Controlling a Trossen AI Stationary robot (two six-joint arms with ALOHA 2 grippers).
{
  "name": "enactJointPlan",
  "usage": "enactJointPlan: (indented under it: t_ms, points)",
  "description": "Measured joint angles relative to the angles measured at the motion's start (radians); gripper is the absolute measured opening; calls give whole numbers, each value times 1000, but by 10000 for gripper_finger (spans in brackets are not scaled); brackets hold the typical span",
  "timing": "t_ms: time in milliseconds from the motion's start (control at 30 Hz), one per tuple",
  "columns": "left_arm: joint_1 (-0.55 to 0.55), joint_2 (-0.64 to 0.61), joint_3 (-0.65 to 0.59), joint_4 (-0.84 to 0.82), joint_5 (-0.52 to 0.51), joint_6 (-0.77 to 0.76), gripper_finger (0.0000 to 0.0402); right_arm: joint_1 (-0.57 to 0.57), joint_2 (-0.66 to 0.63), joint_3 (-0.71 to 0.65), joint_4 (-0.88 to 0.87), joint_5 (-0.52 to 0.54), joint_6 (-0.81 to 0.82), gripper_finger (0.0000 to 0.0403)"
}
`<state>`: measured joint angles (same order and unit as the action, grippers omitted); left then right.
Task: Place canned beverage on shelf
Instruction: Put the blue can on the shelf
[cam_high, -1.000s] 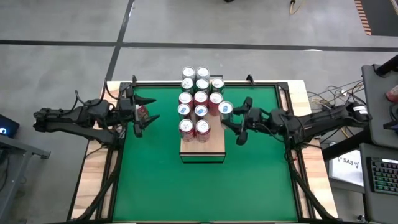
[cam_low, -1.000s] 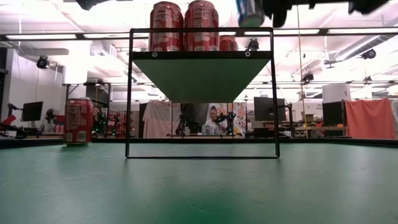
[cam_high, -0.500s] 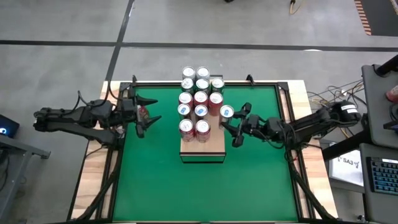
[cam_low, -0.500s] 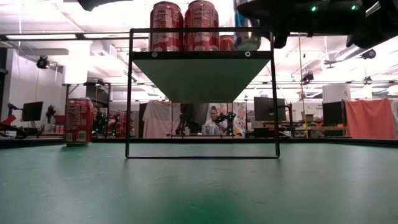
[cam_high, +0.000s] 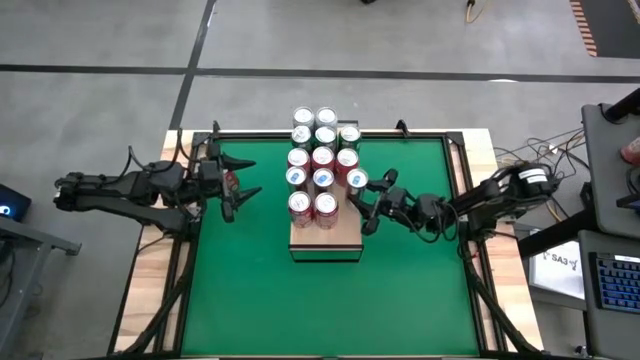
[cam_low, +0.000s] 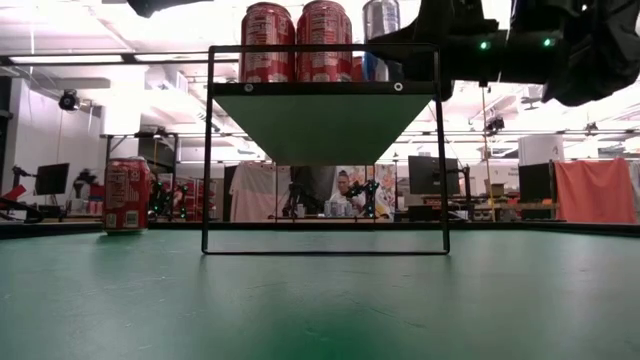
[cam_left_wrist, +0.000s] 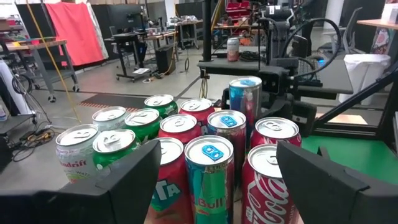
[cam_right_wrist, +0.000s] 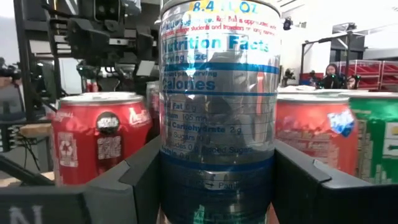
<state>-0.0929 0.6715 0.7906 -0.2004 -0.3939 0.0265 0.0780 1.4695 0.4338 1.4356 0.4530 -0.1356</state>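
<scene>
While the left gripper hangs spread high above a red can on the mat in the high view, the right gripper grasps a blue can at the shelf edge. Low view: blue can at shelf top. Right wrist: fingers clamp blue can.

Slim silver-blue can upright, clamped between right gripper fingers at right edge of pale wood shelf, probably touching it; red can upright on green mat
</scene>
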Motion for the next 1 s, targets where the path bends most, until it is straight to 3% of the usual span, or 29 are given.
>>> enactJointPlan:
  t_ms: [467,1000]
  points:
    - [0,-1,0,0,0,17,303,-2,116,71,23,22,-61,212]
    - [0,-1,0,0,0,21,303,-2,161,85,24,80,-66,216]
